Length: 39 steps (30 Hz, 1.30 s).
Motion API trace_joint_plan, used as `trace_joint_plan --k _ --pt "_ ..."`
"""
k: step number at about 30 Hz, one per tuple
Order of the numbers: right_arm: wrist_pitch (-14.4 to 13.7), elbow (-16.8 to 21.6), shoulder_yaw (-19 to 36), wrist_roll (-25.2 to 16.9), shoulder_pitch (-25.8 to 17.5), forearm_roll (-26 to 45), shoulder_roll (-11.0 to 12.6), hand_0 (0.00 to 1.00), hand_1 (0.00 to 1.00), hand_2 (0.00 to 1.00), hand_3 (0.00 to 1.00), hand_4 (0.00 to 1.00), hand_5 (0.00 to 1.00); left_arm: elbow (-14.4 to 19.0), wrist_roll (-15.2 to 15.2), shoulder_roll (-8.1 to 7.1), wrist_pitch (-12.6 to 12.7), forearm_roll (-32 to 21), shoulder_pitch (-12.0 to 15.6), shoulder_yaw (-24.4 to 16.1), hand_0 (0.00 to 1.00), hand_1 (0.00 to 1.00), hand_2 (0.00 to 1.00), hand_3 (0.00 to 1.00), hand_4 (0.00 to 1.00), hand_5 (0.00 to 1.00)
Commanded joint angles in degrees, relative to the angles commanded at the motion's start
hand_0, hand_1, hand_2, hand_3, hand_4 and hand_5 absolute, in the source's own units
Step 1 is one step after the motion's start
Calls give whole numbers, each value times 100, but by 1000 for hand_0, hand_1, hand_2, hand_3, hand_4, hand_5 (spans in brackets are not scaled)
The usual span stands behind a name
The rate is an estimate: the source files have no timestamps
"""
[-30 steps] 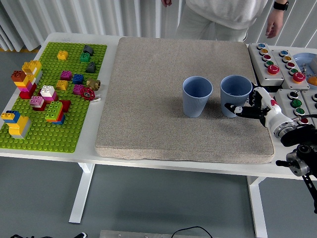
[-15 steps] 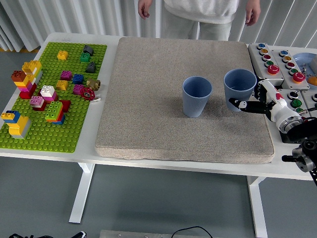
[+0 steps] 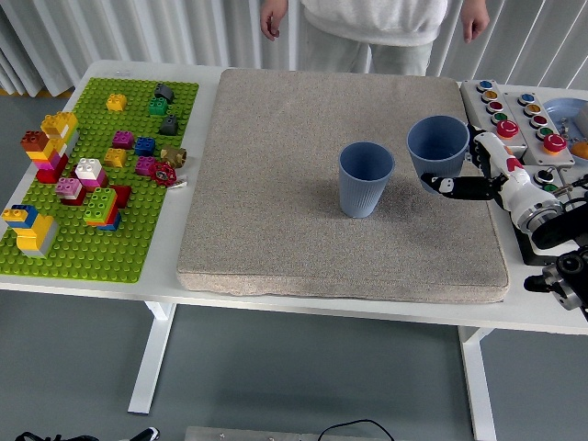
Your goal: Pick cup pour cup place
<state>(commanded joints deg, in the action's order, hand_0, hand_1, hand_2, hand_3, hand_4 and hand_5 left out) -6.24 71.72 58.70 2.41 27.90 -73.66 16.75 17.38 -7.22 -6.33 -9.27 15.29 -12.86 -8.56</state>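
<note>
Above the right side of the grey felt mat [image 3: 276, 184], the robot's right hand [image 3: 473, 175] grasps a ribbed blue plastic cup [image 3: 438, 152], fingers wrapped around its lower wall, lifted clear of the mat. A second blue cup [image 3: 366, 178] stands upright just left. A person [image 3: 372, 23] stands at the far side.

Two blue ribbed cups sat over the grey mat [image 3: 276, 184]. The left cup [image 3: 366, 178] stood upright on the mat, right of its middle, mouth open upward. The right cup [image 3: 438, 147] was held near the mat's right edge, lifted clear of the surface and tilted slightly, close beside the first without touching.
</note>
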Motion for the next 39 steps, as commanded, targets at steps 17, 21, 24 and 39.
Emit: trace_joint_plan --k 17,21,24,39 --pt "-129 150 -271 114 243 -532 65 809 730 657 733 737 138 6 -8 -16 5 1 31 -11 775 818 836 763 498 998" --pt "-149 183 -368 164 292 -741 97 808 731 658 734 736 137 9 -8 -22 7 3 33 -13 775 818 836 763 498 998" --pt "-157 177 -434 172 337 -816 130 808 731 658 734 736 137 10 -9 -25 8 1 35 -13 775 818 836 763 498 998" --pt "-166 209 -635 200 602 -921 329 810 732 658 734 735 135 3 14 -32 12 -34 -4 17 777 820 837 762 498 998"
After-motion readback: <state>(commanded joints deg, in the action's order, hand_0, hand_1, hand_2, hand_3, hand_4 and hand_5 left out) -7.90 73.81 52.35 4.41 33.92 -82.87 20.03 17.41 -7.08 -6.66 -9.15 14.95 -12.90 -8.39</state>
